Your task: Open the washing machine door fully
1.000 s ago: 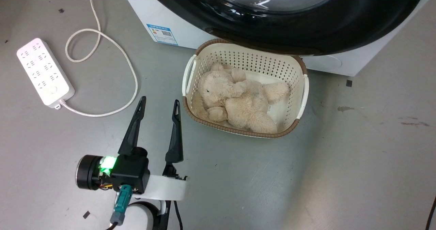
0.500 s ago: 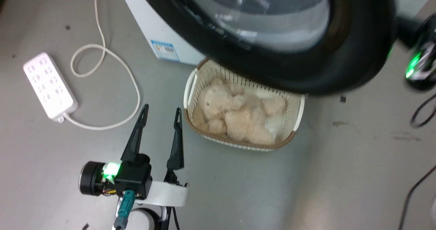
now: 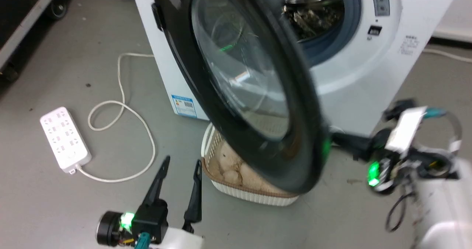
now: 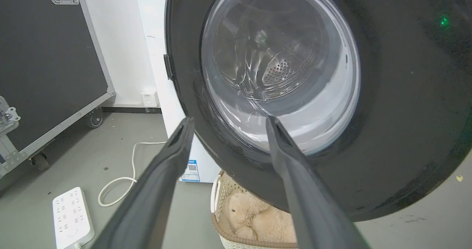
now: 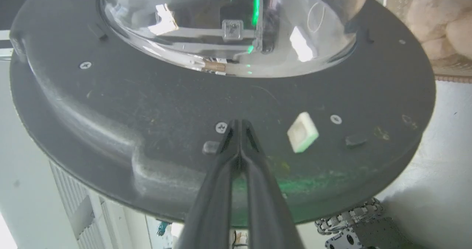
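The washing machine door (image 3: 295,131), a glossy black ring around a bulging clear window, stands partly swung out from the white washing machine (image 3: 354,86), its edge turned toward me. The steel drum (image 3: 313,5) shows behind it. My right gripper (image 3: 337,140) reaches in from the right to the door's inner side. In the right wrist view its fingers are shut together, and the right gripper (image 5: 238,123) touches the door's dark inner face (image 5: 147,105), holding nothing. My left gripper (image 3: 180,162) is open low over the floor. The left gripper (image 4: 228,120) points at the door's outer face (image 4: 387,112), apart from it.
A cream basket (image 3: 250,195) holding a plush bear (image 4: 254,219) sits on the floor under the door. A white power strip (image 3: 64,138) and its looped cable (image 3: 121,112) lie at the left. A black wheeled case (image 4: 44,57) stands farther left.
The head camera has tilted up, bringing the drum hole and my right gripper into view. The door has swung farther out over the basket. My left gripper stays open.
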{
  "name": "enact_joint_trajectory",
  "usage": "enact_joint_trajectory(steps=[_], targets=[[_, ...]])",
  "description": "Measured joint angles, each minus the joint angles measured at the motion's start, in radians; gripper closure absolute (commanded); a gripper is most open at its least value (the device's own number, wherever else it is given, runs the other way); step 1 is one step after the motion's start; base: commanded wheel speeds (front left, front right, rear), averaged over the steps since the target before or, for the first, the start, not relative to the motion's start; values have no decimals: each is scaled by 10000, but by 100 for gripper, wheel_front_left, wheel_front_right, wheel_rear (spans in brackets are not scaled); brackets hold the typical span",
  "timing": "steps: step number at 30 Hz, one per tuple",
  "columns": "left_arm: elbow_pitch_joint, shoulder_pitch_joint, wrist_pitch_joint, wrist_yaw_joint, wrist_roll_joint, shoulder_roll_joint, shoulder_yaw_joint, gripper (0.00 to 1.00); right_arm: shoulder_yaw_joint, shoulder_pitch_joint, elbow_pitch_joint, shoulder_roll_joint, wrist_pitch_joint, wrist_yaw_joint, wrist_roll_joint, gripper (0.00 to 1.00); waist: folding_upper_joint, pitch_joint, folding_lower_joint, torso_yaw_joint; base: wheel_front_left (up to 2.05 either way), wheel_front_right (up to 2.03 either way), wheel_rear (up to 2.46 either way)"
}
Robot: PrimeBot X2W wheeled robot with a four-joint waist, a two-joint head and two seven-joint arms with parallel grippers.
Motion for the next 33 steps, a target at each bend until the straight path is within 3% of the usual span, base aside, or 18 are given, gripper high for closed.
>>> enact_joint_trajectory(steps=[6, 10, 15, 16, 17, 19, 22, 28, 30, 31, 33], targets=[[161, 478, 0, -257, -82, 12, -42, 0, 2855, 1058, -500, 25, -1041, 0, 2282, 100, 0, -435, 0, 145, 0, 0, 0], [155, 635, 0, -336, -161, 4, 12, 0, 4558, 1587, -1166, 44, -1946, 0, 3081, 100, 0, -536, 1, 301, 0, 0, 0], [123, 668, 0, -426, -257, 19, 234, 0, 5323, 2005, -1674, 111, -2974, 0, 3335, 100, 0, -652, 1, 425, 0, 0, 0], [119, 686, 0, -449, -257, 31, 255, 0, 5285, 2026, -1756, 113, -3242, 0, 3283, 78, -1, -663, 1, 419, 0, 0, 0], [127, 697, 0, -510, -257, 44, 284, 0, 5218, 2025, -1864, 96, -3521, 0, 3170, 0, 0, -672, 3, 395, 0, 0, 0], [136, 700, 0, -570, -284, 48, 378, 0, 5081, 2033, -2196, -61, -3990, 0, 2930, 0, 0, -712, 3, 322, 0, 0, 0], [140, 699, 0, -614, -414, 40, 474, 0, 4784, 2075, -3327, -727, -5440, -2, 1722, 0, 0, -810, 3, 173, 0, 0, 0], [163, 708, 0, -692, -531, -8, 771, 0, 4869, 2736, -5990, -2587, -9392, 2, -2525, 0, -1, -1183, 1, -219, 0, 0, 0], [144, 708, 0, -734, -579, -15, 884, 0, 5189, 3043, -6297, -3266, -10487, 2, -4318, 0, 0, -1240, 2, -427, 0, 0, 0], [130, 707, 0, -790, -579, -23, 963, 0, 5208, 3358, -6289, -3735, -11313, 2, -5977, 0, 0, -1275, 1, -637, 0, 0, 0], [119, 707, 0, -830, -579, -46, 1032, 0, 4865, 3718, -6234, -3670, -11913, 2, -7083, 0, 0, -1309, 2, -839, 0, 0, 0]])
